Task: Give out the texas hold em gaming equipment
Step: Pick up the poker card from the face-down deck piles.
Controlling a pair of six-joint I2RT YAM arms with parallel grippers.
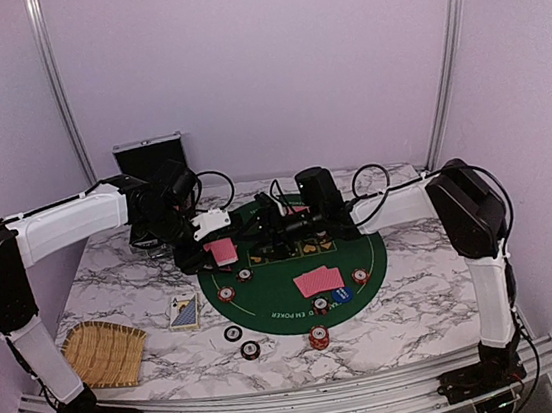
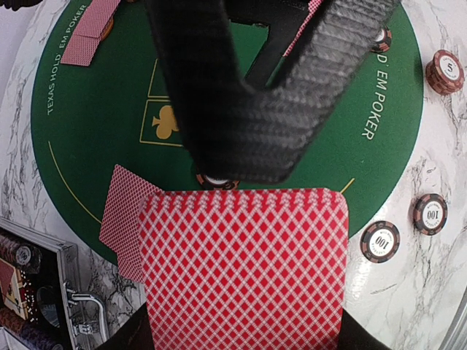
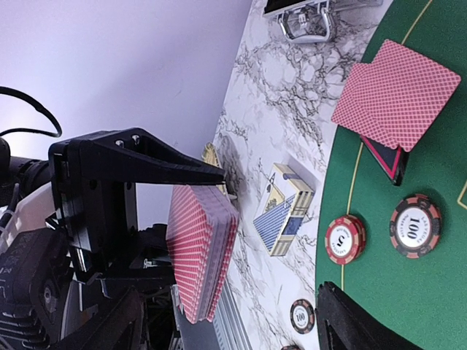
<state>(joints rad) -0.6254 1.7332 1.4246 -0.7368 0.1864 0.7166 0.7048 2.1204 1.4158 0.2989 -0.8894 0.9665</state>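
Mat point(image 2: 95, 146) reads TEXAS HOLD EM POKER (chip point(image 2: 380, 241) marked 100).

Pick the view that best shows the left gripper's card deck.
Right wrist: the card deck shows edge-on, whole stack clamped in the left gripper. Left wrist shows only its top card, cropped. Top external shows it tiny.

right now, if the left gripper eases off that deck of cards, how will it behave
Likely to spill: the deck is loose cards pinched only by the left gripper, and its edges look slightly uneven. Single cards look thin, so they are probably floppy and slippery.
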